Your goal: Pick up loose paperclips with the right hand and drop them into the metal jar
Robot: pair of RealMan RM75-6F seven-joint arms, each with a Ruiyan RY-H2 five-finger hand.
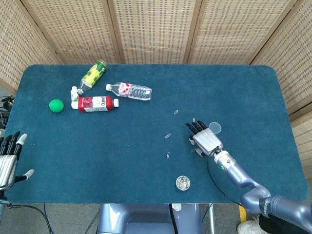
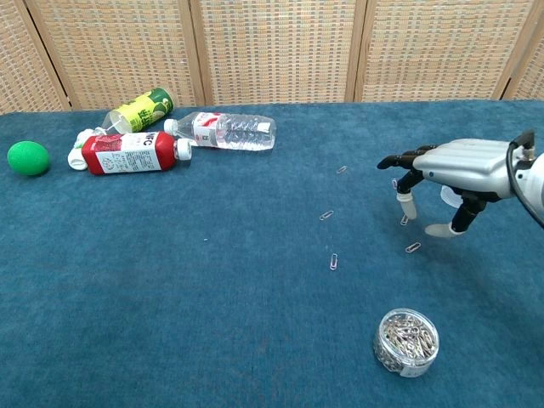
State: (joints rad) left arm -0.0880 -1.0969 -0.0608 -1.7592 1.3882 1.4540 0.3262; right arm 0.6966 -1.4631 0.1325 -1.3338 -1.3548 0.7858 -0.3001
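My right hand hovers palm-down over the loose paperclips on the blue table — fingers spread, holding nothing. One clip lies just under my fingertips. The metal jar, full of clips, sits near the front edge. My left hand rests open at the table's left edge — nothing held.
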